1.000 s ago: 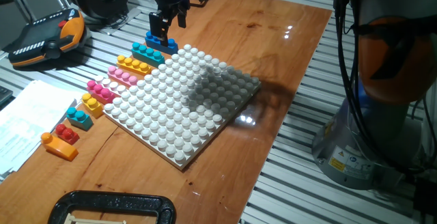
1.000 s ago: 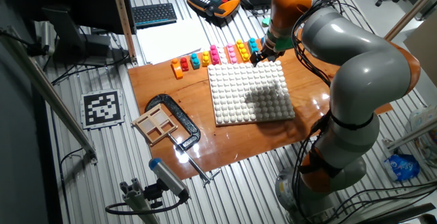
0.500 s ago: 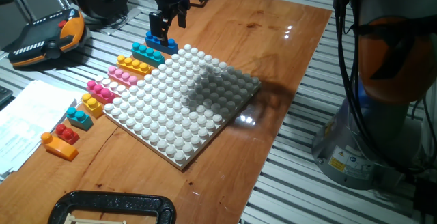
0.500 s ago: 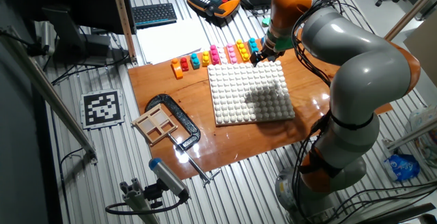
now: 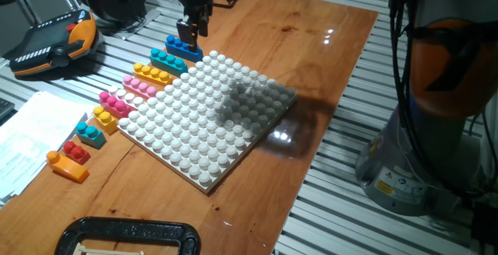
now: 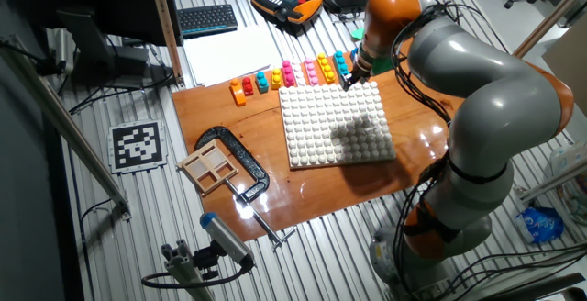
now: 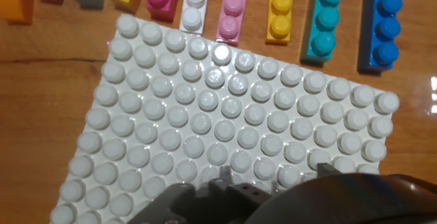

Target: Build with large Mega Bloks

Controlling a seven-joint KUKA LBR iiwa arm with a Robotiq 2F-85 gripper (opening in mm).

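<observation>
Mega Bloks lie in a row on the wood along the left edge of the white baseplate (image 5: 206,111). From the far end they are blue (image 5: 184,49), teal (image 5: 167,59), yellow (image 5: 152,74) and pink (image 5: 140,86), then several shorter ones down to orange (image 5: 66,165). My gripper (image 5: 193,31) hangs well above the blue brick, its fingers a little apart with nothing between them. The hand view looks down on the baseplate (image 7: 225,135), with the blue brick (image 7: 381,22) and teal brick (image 7: 324,22) at top right. In the other fixed view my gripper (image 6: 348,81) is at the plate's far corner.
A black clamp (image 6: 240,163) and a small wooden frame (image 6: 206,168) lie on the near left of the wooden board. Papers (image 5: 27,134) and an orange-black pendant (image 5: 54,41) sit on the slatted table beside the bricks. The arm's base (image 6: 459,218) stands to the right.
The hand has partly closed above the blue brick, so the fingers look narrower than before. The arm's elbow has shifted. No brick has moved.
</observation>
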